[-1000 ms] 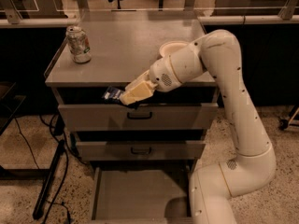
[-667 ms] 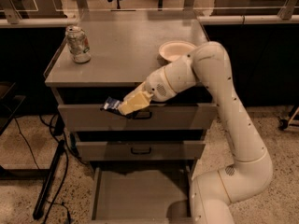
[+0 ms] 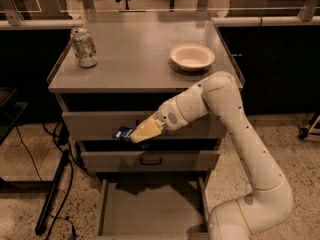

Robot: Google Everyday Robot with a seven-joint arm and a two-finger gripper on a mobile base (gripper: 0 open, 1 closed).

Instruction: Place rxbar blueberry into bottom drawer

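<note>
You see the desk filling the upper middle of the frame. On it, the soda can stands at the upper left and the bowl sits to the right, well apart from the can. At centre frame the gripper hangs in front of the top drawer, with the rxbar blueberry pinched in it and jutting left. The middle drawer lies just beneath. The bottom drawer stands open at the bottom edge, below the gripper. The arm rises from the lower right.
</note>
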